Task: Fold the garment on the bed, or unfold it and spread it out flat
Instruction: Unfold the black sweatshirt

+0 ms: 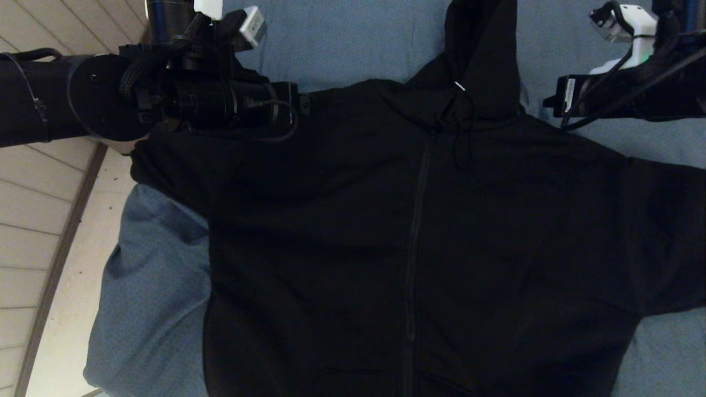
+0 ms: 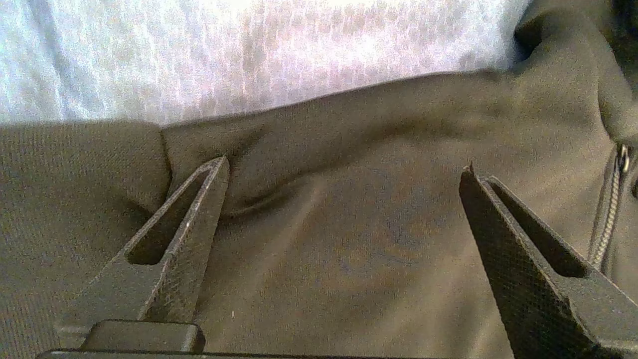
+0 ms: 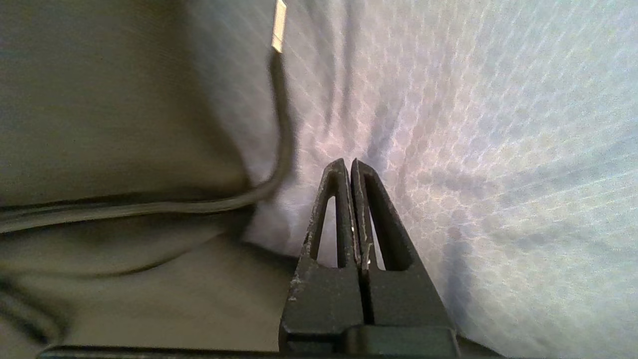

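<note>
The garment [image 1: 342, 231], a black zip hoodie, lies face up and spread out on the bed [image 1: 342, 38], zipper [image 1: 415, 220] closed and running down the middle, hood [image 1: 482, 60] toward the far side with a drawstring [image 1: 466, 127] looping on the chest. Hem is cut off by the near edge of the head view, so pockets barely show. Its sleeve on the robot's right runs out of frame; the other sleeve end near the bed's edge is hidden under the left arm. Fabric is so dark that folds and seams are hard to read.

Left gripper [image 2: 344, 172] hovers low over the shoulder area beside the collar, jaws spread wide, nothing between them; one fingertip [image 2: 219, 167] sits at a small crease in the cloth, touching or just above, can't tell. Zipper top shows just to one side in that wrist view.

Right gripper [image 3: 349, 167] is pressed fully closed, empty, pointing at bare sheet just beside the hood edge and a drawstring. In the head view the right arm's wrist [image 1: 623, 82] shows, its fingers pointing toward the hood.

The bed's blue-grey sheet bulges at the left corner; pale floor [image 1: 38, 220] with a dark strip beyond.
</note>
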Motion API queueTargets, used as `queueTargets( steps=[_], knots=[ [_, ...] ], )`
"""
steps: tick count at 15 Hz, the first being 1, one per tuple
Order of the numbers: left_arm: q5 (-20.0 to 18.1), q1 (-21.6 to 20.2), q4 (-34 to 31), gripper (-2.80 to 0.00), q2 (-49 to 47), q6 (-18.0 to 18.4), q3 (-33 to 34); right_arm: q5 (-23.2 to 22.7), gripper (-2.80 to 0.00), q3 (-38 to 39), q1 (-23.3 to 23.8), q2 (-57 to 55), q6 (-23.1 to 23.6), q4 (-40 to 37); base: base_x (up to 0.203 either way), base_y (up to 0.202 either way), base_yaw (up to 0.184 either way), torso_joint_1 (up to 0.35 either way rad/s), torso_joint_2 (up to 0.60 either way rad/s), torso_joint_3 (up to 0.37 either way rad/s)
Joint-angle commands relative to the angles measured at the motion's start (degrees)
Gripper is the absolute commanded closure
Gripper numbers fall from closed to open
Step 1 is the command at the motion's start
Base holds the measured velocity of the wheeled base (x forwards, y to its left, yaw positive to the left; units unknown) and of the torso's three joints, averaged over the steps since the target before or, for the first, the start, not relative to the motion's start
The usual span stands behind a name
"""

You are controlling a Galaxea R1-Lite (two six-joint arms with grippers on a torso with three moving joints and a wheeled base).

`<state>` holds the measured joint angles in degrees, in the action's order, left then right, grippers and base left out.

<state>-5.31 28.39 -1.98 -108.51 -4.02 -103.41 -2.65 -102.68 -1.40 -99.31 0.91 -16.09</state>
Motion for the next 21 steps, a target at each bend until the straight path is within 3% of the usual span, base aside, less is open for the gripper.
queueTargets(
  steps=[1, 11, 12, 13, 18, 21],
  knots=[
    [0.18, 0.31, 2.92, -2.8, -0.85, 0.2, 0.26, 0.3, 0.0, 0.51, -0.23, 1.85, 2.08, 0.0, 0.0, 0.0, 0.0, 0.0, 0.0, 0.0],
    [2.15, 0.35, 3.48, -2.8, -2.32, 1.03, 0.54, 2.03, 0.0, 2.96, -0.98, 2.48, 4.72, 2.33, 0.0, 0.0, 0.0, 0.0, 0.0, 0.0],
    [2.15, 0.35, 3.48, -2.8, -2.41, 1.03, 0.44, 2.12, -0.8, 3.32, -1.06, 2.63, 4.8, 2.16, 0.0, 0.0, 0.0, 0.0, 0.0, 0.0],
    [2.24, 0.35, 3.48, -2.8, -2.41, 1.03, 0.56, 2.56, -2.8, 4.45, -1.06, 2.72, 5.09, 2.39, 0.0, 0.0, 0.0, 0.0, 0.0, 0.0],
    [2.24, 0.35, 3.48, -2.8, -2.06, 1.03, 0.66, 2.87, -2.8, 4.09, -1.1, 3.16, 6.03, 2.1, 0.0, 0.0, 0.0, 0.0, 0.0, 0.0],
    [2.11, 0.44, 3.48, -2.8, -2.32, 0.77, 0.96, 2.64, -2.8, 7.93, -2.4, 4.11, 6.01, 2.23, 0.0, 0.0, 0.0, 0.0, 0.0, 0.0]
  ],
)
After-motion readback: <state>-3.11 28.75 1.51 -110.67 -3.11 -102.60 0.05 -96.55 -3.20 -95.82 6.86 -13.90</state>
